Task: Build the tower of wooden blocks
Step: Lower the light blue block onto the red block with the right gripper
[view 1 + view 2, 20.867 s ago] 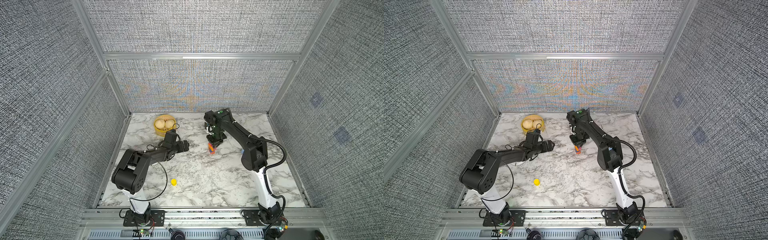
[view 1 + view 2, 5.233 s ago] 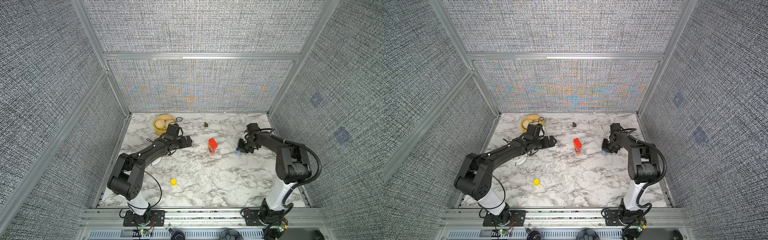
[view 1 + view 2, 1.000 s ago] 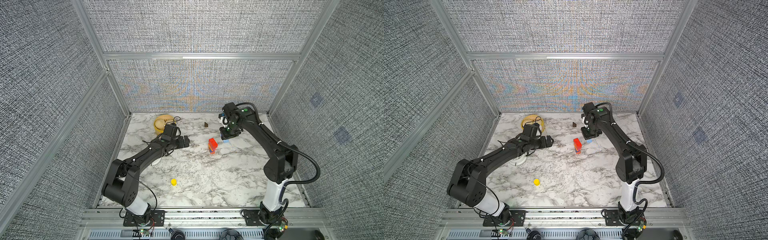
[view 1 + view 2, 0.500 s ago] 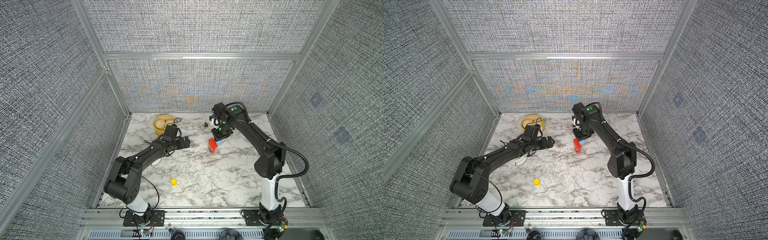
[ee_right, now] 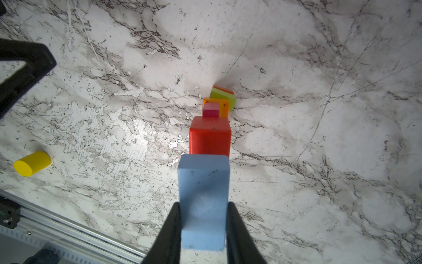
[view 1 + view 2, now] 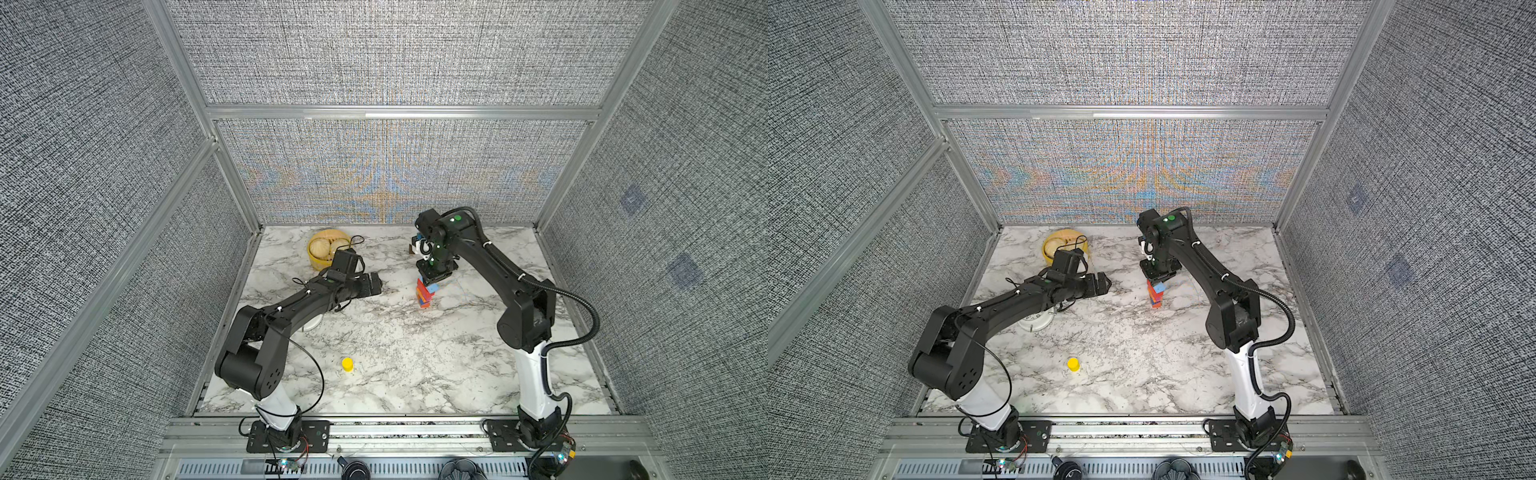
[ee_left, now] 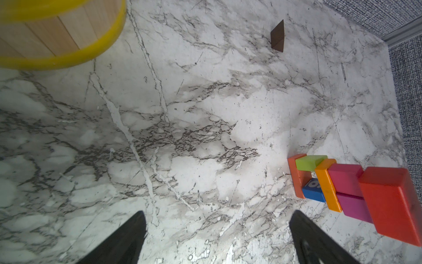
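The tower (image 6: pixel 424 296) (image 6: pixel 1154 297) stands mid-table as a slim column of orange, lime, blue, pink and red wood blocks. Its red top block (image 5: pixel 210 137) shows in the right wrist view. My right gripper (image 6: pixel 434 279) (image 6: pixel 1158 278) (image 5: pixel 203 205) is shut on a light blue block (image 5: pixel 203 182) just above that red block; I cannot tell whether the two touch. My left gripper (image 6: pixel 376 284) (image 6: pixel 1105 283) (image 7: pixel 217 217) is open and empty, low over the table to the left of the tower (image 7: pixel 342 182).
A yellow cylinder (image 6: pixel 347 364) (image 6: pixel 1073 364) (image 5: pixel 32 163) lies near the front of the table. A dark brown block (image 7: pixel 277 36) sits toward the back wall. The yellow basket (image 6: pixel 316 262) (image 6: pixel 1047 248) is at the back left, and a white clock (image 6: pixel 1036 322) lies under the left arm.
My right gripper has carried the light blue block leftward from beside the tower to directly above its red top. The left arm has moved only a little.
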### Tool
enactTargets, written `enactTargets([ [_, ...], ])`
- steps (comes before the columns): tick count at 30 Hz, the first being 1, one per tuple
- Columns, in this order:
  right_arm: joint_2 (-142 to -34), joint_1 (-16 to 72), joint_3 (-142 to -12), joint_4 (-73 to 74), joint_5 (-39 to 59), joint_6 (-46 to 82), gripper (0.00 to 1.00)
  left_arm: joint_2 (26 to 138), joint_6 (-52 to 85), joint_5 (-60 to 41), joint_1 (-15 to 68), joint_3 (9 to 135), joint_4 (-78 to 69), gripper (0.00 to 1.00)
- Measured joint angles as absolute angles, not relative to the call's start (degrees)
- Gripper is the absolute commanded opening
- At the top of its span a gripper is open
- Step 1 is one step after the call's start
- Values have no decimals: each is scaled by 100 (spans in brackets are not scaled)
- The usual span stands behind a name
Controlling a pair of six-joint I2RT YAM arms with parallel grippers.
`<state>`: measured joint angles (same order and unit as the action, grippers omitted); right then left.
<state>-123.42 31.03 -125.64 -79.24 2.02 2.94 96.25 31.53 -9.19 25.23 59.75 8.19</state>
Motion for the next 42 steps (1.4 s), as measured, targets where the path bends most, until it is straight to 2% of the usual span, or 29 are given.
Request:
enactTargets([
  [34,-12484,3107,-12621,-7854,130,423,26,9684,3153,-958,2467,5975,738,99],
  [42,-12497,3105,-12621,-7824,49,449,32,9675,3151,-961,2456,5959,738,99],
])
